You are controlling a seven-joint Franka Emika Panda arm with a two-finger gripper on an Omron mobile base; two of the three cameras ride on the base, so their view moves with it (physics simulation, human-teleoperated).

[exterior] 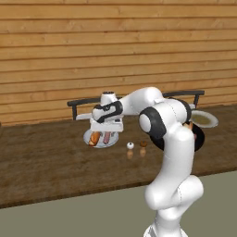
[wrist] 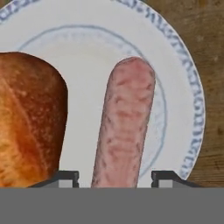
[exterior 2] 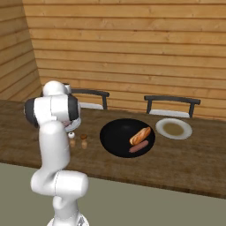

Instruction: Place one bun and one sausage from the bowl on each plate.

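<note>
Sausage (wrist: 124,127) lies beside the bun (wrist: 28,118) on our plate (wrist: 183,83) at frame centre, between our gripper's (wrist: 114,177) parted, non-touching fingers.

No text, label, brand, number or sign can be read anywhere in these views.

shakers (exterior: 136,150) beside plate (exterior: 88,137), counter (exterior: 46,162) open
</note>
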